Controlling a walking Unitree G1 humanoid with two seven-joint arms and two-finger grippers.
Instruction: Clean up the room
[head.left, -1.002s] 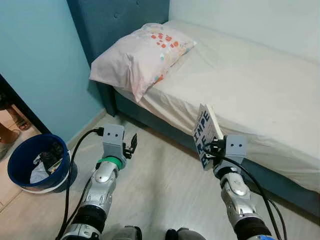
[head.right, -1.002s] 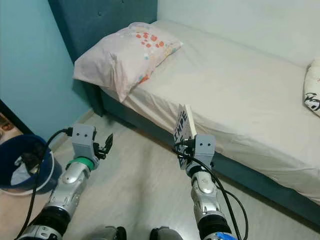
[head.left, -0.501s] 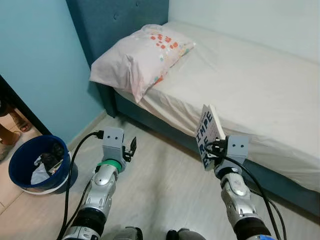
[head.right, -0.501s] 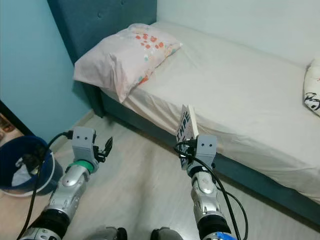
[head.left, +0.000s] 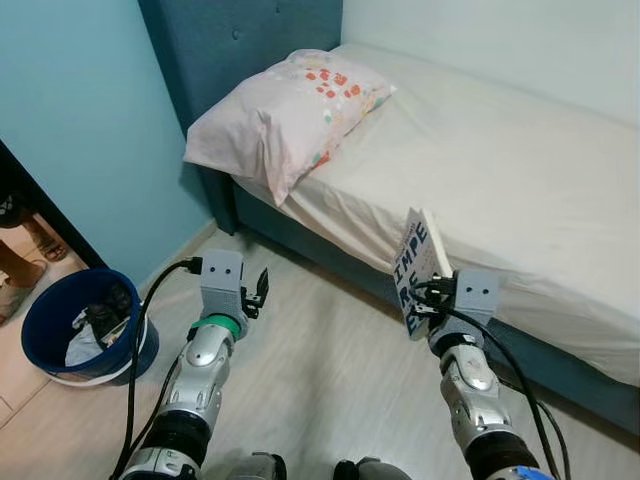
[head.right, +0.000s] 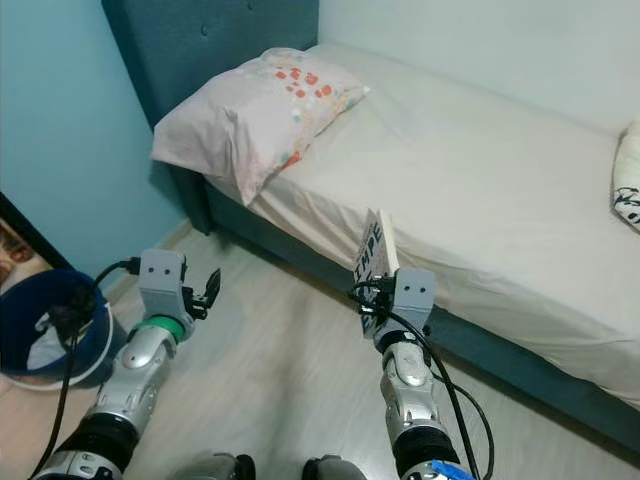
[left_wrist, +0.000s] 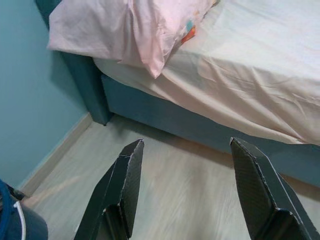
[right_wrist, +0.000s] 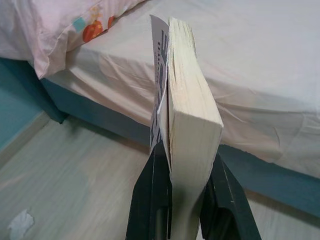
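Right wrist view has the paperback book (right_wrist: 187, 115) upright, clamped at its lower edge in the right claw (right_wrist: 187, 200), held above the floor (head.left: 320, 370) just before the bed (head.left: 520, 170); the left claw (left_wrist: 192, 190) hangs apart, holding nothing; the book is not yet put away; a pillow (head.left: 285, 115) overhangs the mattress corner; a blue bin (head.left: 50, 320) holds scraps.
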